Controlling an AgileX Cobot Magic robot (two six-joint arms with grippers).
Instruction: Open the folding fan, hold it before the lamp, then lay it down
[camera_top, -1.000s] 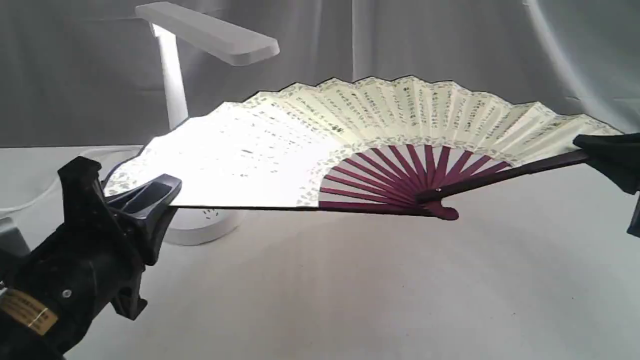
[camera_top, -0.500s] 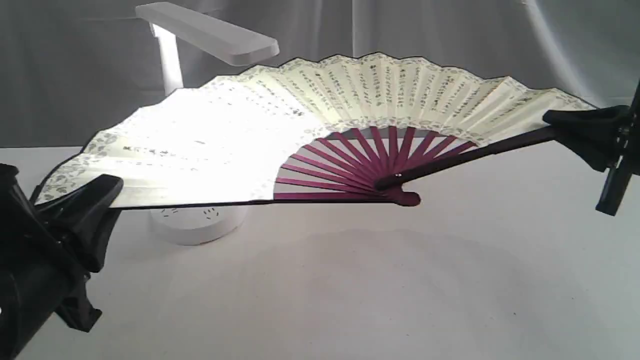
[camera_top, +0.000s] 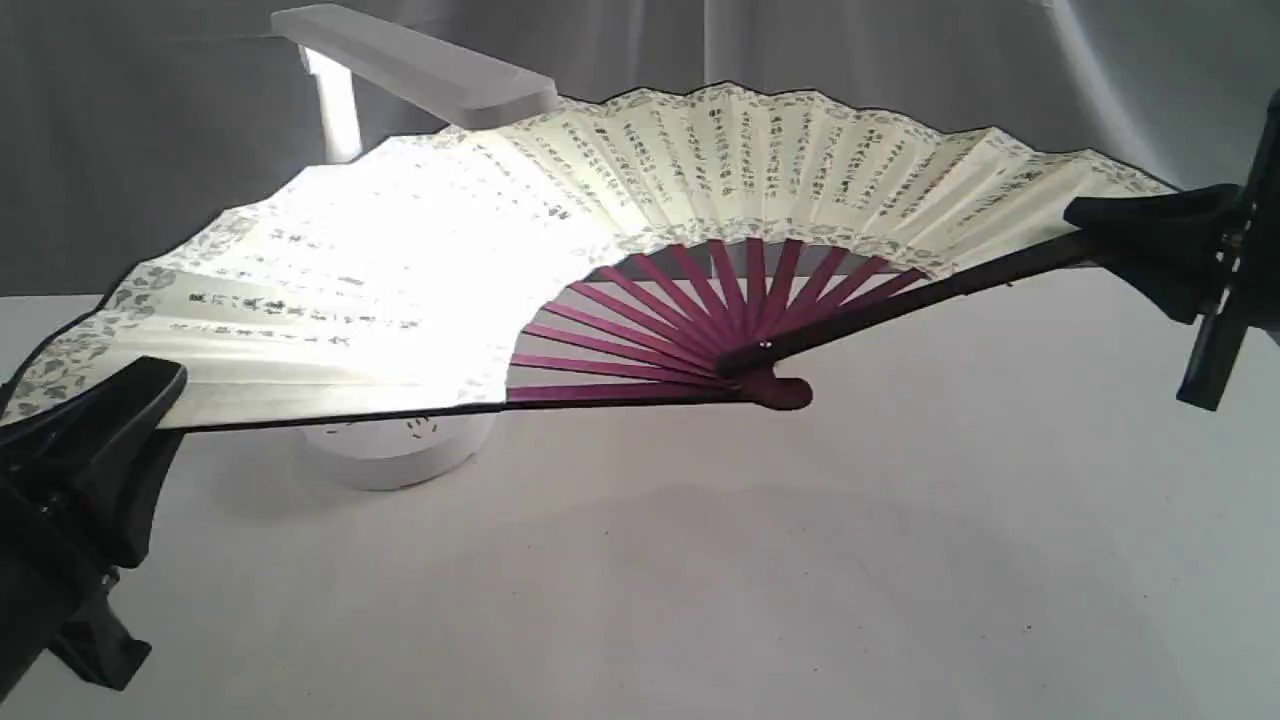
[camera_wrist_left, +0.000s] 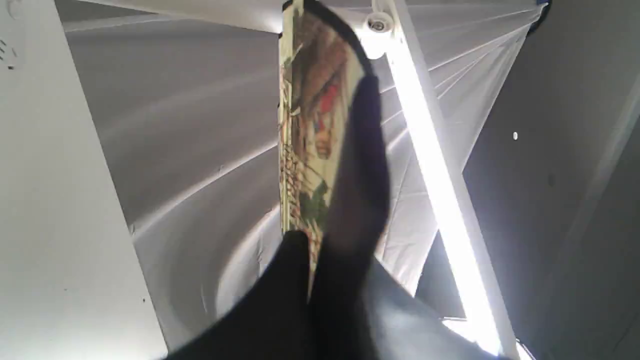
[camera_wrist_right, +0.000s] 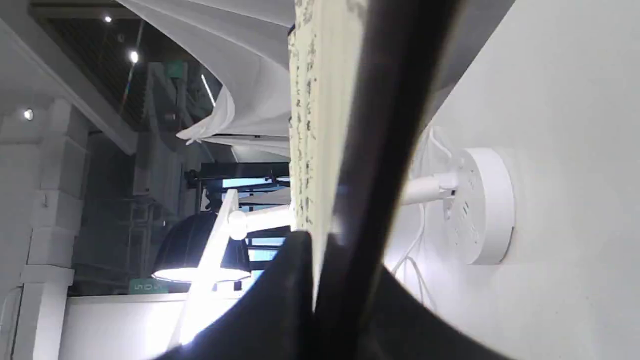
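Observation:
The folding fan (camera_top: 720, 160) is spread wide and held in the air, tilted up toward the backdrop. Its maroon ribs meet at the pivot (camera_top: 780, 390), above the table. My left gripper (camera_top: 125, 410) is shut on the end of one dark guard at the lower left. My right gripper (camera_top: 1100, 232) is shut on the other guard at the right. Behind the fan's left half stands the lamp (camera_top: 420, 65), lit, with its glare washing out the paper. The left wrist view shows the fan (camera_wrist_left: 305, 125) edge-on above the gripper (camera_wrist_left: 312, 250). The right wrist view shows the fan (camera_wrist_right: 310, 125) clamped in the gripper (camera_wrist_right: 314, 250).
The lamp's round base (camera_top: 400, 450) sits on the white table (camera_top: 800, 580) under the fan's left part; it also shows as the base (camera_wrist_right: 485, 205) in the right wrist view. Grey cloth (camera_top: 900, 60) hangs behind. The lit lamp head (camera_wrist_left: 435, 175) runs close beside the fan.
Both grippers moved left with the fan. The fan spread wider and tipped more upright, now covering the lamp's post. My left gripper moved toward the frame's left edge.

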